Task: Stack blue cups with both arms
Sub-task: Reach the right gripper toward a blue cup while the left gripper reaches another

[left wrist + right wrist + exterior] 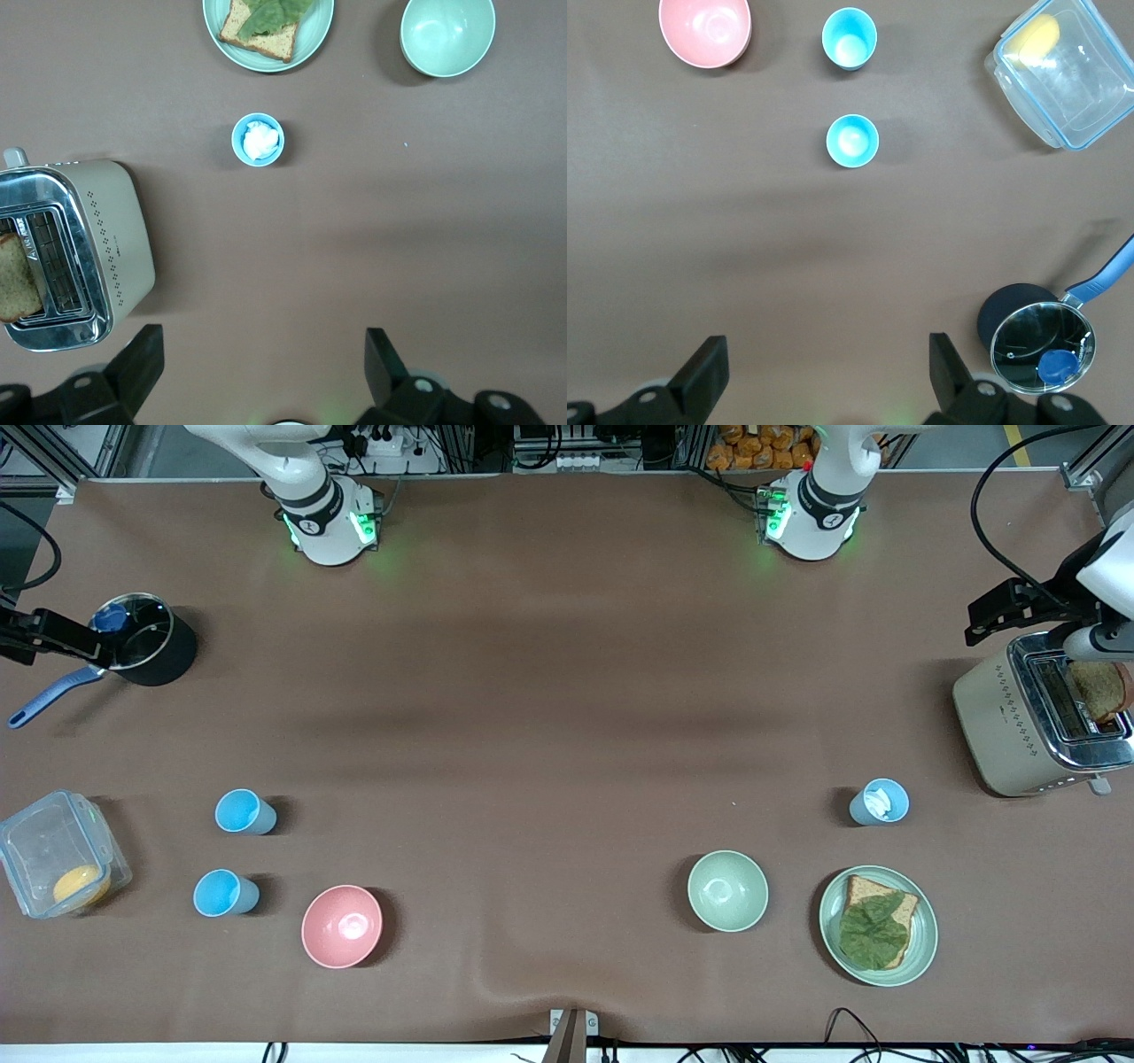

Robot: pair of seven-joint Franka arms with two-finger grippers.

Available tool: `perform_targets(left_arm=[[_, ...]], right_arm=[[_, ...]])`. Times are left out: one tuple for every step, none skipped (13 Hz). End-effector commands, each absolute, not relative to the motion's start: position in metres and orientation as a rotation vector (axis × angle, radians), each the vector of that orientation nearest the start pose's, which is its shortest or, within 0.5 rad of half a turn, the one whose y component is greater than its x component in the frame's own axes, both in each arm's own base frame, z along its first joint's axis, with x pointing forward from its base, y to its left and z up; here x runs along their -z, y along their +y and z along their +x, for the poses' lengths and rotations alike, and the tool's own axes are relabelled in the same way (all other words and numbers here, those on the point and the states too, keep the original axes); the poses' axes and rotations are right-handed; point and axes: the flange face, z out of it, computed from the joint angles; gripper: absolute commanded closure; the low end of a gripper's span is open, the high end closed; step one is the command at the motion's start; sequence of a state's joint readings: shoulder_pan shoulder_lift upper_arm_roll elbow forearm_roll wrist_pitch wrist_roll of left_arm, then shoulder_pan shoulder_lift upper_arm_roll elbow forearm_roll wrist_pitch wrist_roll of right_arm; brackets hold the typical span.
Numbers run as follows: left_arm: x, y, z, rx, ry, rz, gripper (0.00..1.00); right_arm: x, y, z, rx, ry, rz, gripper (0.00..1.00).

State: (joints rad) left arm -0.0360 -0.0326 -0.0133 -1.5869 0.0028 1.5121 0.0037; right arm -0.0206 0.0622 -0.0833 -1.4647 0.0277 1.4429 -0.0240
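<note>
Two bright sky-blue cups stand upright toward the right arm's end: one (244,812) (851,141) farther from the front camera, one (224,893) (850,37) nearer, beside the pink bowl (342,926). A duller grey-blue cup (880,802) (258,140) with something white inside stands toward the left arm's end, near the toaster. My left gripper (266,372) is open and empty, high over bare table. My right gripper (828,372) is open and empty, also high over bare table. Both grippers show in the front view.
A pale green bowl (727,890) and a plate with a sandwich (921,948) lie near the grey-blue cup. A toaster (1001,726) holds bread. A black pot with a lid (142,639) and a clear container (58,865) stand at the right arm's end.
</note>
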Motion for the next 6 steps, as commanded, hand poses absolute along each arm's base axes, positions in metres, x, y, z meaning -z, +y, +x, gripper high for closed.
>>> perform_targets(left_arm=[[-0.634, -0.024, 0.535, -0.08, 0.102, -3.145, 0.0], [-0.631, -0.022, 0.538, -0.089, 0.099, -3.144, 0.0], [-0.626, -0.024, 0.54, -0.101, 0.102, -3.144, 0.0], [-0.632, -0.021, 0.549, -0.075, 0.109, -3.126, 0.0], [-0.624, -0.02, 0.565, -0.083, 0.11, -3.114, 0.0], [-0.611, -0.018, 0.571, -0.122, 0.118, -3.114, 0.0]], right_arm=[[-0.632, -0.054, 0.551, -0.097, 0.13, -3.102, 0.0], [-0.63, -0.054, 0.552, -0.097, 0.128, -3.103, 0.0], [-0.628, -0.055, 0.553, -0.104, 0.13, -3.103, 0.0], [-0.627, -0.055, 0.554, -0.102, 0.13, -3.103, 0.0], [-0.626, -0.055, 0.556, -0.099, 0.13, -3.104, 0.0], [-0.623, -0.055, 0.557, -0.104, 0.131, -3.104, 0.0]])
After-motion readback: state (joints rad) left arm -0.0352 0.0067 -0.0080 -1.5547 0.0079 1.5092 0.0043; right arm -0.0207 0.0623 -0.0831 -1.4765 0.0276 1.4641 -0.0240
